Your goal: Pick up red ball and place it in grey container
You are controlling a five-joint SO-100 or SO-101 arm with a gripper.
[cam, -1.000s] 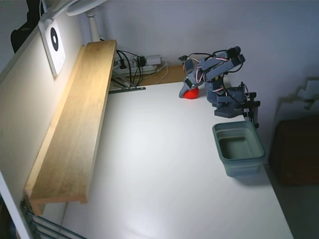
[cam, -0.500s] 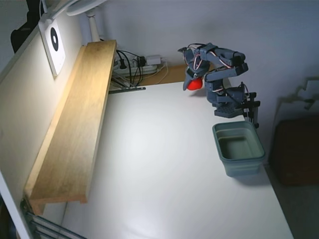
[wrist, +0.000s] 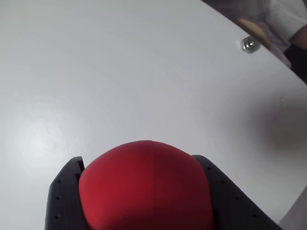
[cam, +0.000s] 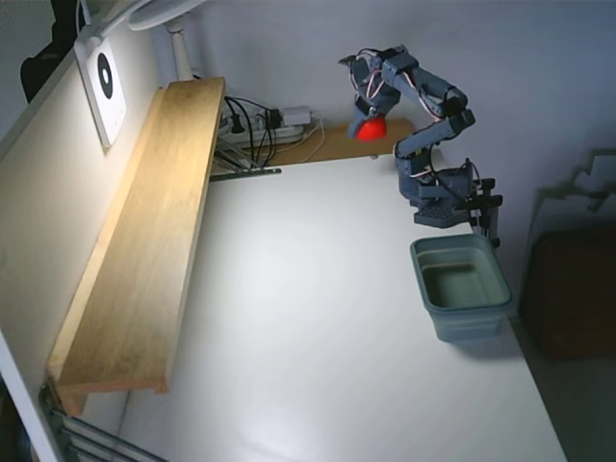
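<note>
The jaws are clamped on the red ball (wrist: 146, 187), one dark finger (wrist: 64, 196) pressed against each side of it in the wrist view, so the gripper (cam: 368, 125) holds it lifted clear of the white table (cam: 318, 318). Below the jaws the wrist view shows only bare tabletop, with a small metal nut (wrist: 248, 44) set in it farther out. In the fixed view the grey container (cam: 462, 286) stands open well apart from the jaws, beyond the arm's base (cam: 438, 197).
</note>
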